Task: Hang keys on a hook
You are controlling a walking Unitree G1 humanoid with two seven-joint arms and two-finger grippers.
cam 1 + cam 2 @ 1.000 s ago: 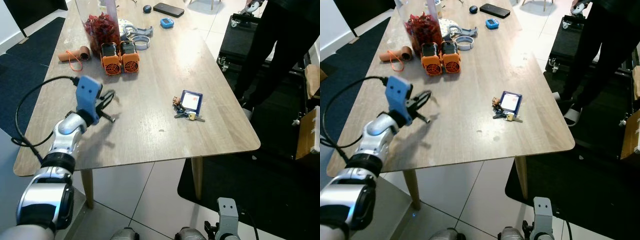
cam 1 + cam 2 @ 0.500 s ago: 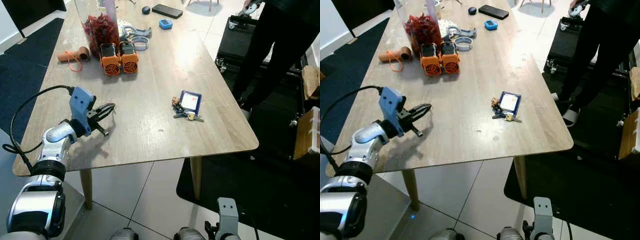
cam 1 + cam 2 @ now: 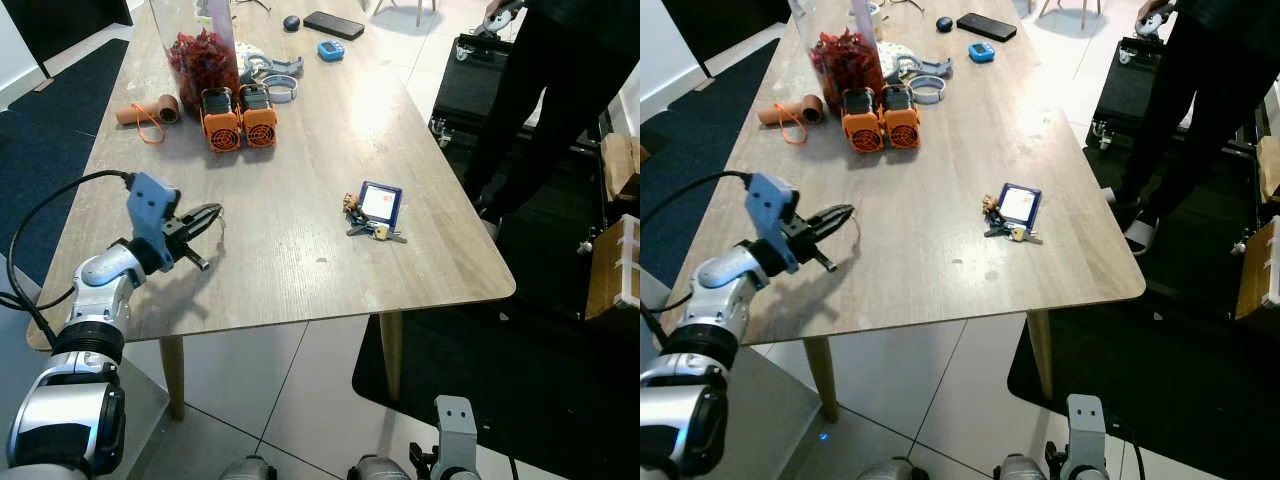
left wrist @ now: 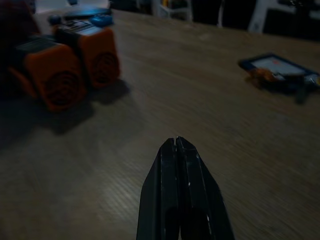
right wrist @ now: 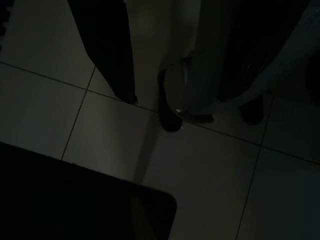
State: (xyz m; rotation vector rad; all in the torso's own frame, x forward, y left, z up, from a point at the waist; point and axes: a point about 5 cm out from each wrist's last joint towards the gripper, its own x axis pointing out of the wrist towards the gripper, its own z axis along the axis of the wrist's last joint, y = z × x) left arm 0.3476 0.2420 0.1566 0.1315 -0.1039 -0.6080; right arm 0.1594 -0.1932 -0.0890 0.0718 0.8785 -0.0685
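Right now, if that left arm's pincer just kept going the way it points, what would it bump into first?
Likely the keys with their blue card tag. The left gripper, jaws shut, points across bare table toward them. Its height is hard to judge, so it might pass over them.

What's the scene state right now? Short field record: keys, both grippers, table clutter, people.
keys: bunch lying flat on the wooden table beside a blue card holder, near the robot's right edge; ungrasped
left gripper: shut, empty, low over the table's left part, well apart from the keys
right gripper: hanging idle over floor tiles
clutter: two orange blocks, jar of red items, phone at the far end
person: standing at the table's right, dark trousers
hook: none identifiable
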